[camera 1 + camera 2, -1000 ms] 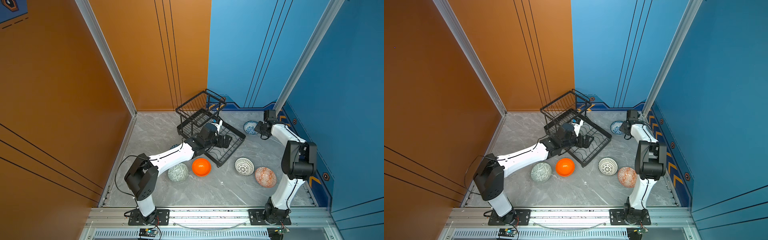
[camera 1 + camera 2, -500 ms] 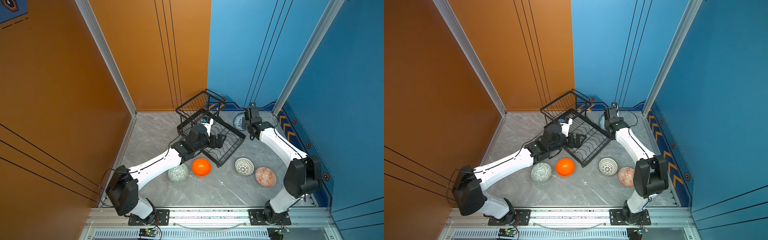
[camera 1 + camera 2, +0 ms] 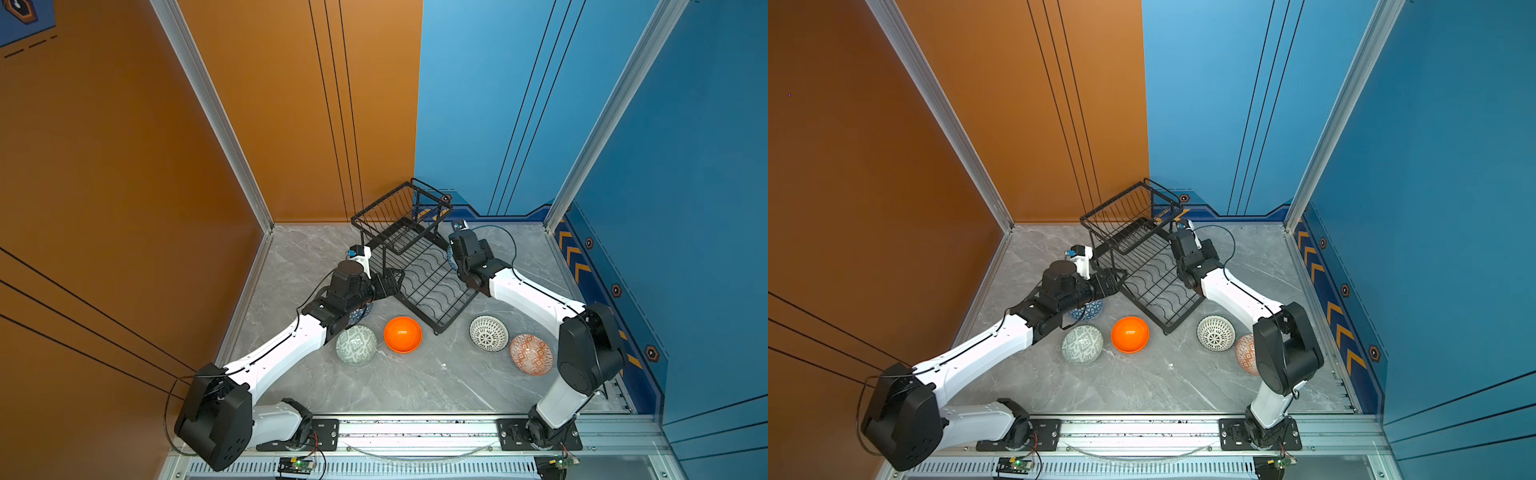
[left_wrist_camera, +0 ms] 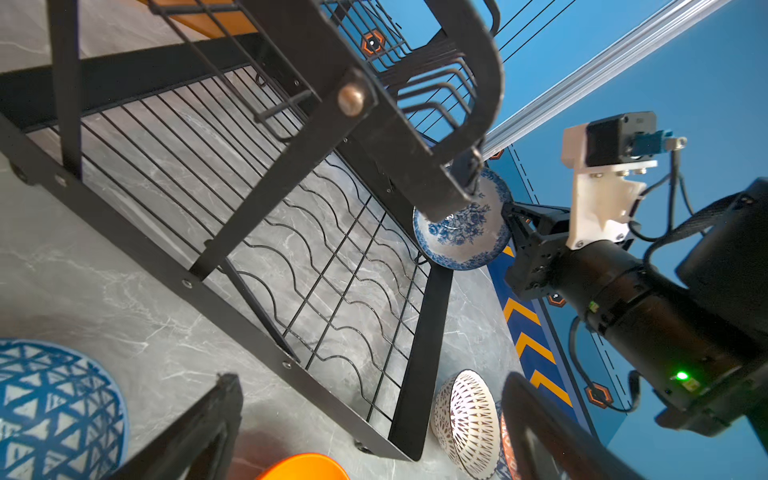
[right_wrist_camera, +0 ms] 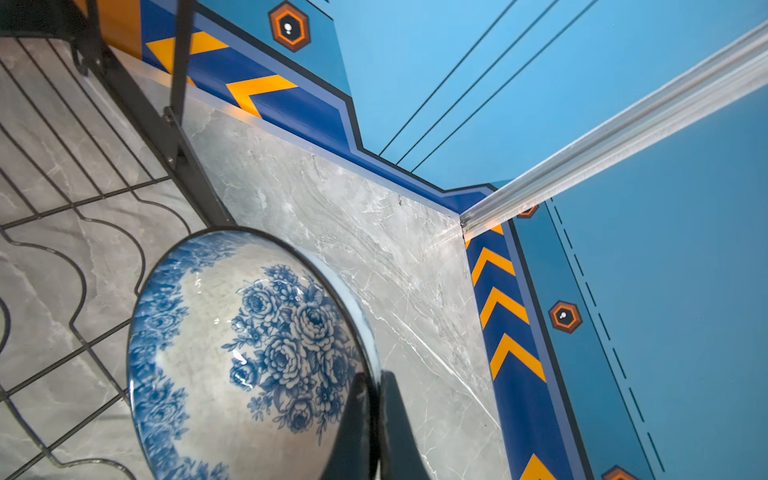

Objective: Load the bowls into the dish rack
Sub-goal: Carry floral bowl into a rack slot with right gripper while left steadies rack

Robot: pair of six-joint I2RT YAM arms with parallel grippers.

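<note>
Right wrist view shows the right gripper [image 5: 374, 386] clamped tight on the rim of the white-blue floral bowl [image 5: 249, 353]. The bowl stands on edge over the side rail of the dish rack [image 5: 187, 166], its hollow facing across the wavy wires; whether it touches the rack cannot be told. The left gripper [image 3: 390, 279] hangs at the opposite side of the rack base, spread wide and holding nothing. On the desk [image 3: 415, 386], 5 bowls lie outside the rack: the blue triangle bowl [image 3: 1090, 311] partly under the left arm, the pale green bowl [image 3: 356, 345] just beside the orange bowl [image 3: 402, 333] near the rack's front corner, and the lattice bowl [image 3: 488, 333] just beside the red-orange bowl [image 3: 530, 354] by the right arm.
</note>
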